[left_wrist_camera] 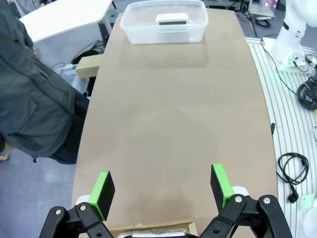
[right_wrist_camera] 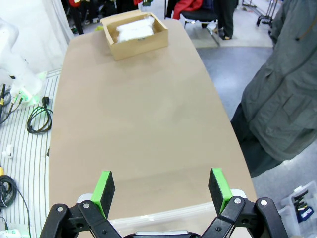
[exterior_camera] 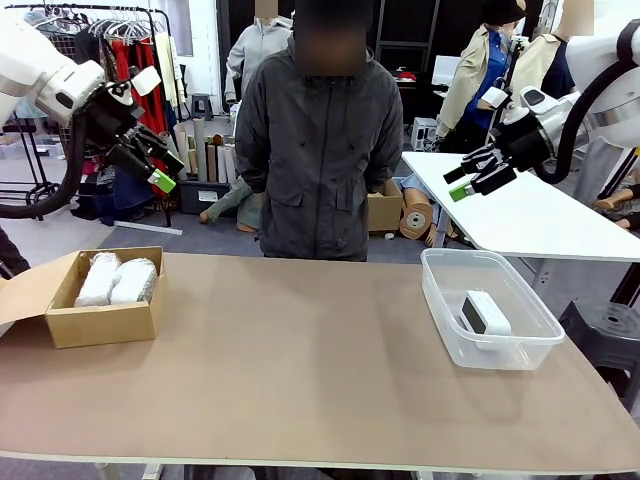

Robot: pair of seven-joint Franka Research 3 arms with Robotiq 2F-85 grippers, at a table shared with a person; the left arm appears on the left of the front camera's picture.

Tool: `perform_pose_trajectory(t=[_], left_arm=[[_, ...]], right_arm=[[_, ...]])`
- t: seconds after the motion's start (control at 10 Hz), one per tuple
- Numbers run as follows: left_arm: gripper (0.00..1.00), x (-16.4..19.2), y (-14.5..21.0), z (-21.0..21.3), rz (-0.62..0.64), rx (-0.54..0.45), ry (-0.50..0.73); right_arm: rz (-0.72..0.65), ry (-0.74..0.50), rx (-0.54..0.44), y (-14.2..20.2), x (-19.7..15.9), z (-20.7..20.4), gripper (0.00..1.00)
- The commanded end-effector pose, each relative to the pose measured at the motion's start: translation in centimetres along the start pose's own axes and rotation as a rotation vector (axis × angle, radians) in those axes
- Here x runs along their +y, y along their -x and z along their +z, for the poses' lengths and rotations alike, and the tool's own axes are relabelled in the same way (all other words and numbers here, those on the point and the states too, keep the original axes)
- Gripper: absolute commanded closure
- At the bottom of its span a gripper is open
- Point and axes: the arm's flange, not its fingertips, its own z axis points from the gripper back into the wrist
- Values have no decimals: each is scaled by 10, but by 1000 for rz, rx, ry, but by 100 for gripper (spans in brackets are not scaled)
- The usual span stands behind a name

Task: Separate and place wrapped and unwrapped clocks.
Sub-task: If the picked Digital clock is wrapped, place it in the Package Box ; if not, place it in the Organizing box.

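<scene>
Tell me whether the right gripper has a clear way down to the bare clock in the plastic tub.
Probably yes. The right gripper hangs open above the tub's end of the table, the tub has no lid, and the bare clock lies alone inside with nothing over it.

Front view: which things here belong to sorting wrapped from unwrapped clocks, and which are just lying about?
Belong to the job:
- two bubble-wrapped clocks, side by side in the cardboard box
- bare white clock in the clear plastic tub
- left gripper and right gripper, both open, raised above the table

Lying about:
- white side table
- black stool
</scene>
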Motion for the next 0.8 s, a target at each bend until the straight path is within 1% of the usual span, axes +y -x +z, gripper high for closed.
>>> perform_pose_trajectory(t=[0.0,0.7], left_arm=[[0,-1,0,1,-1,-2,4],[0,-1,0,1,-1,-2,4]], right_arm=[[6,0,0,-1,0,1,0],[6,0,0,-1,0,1,0]])
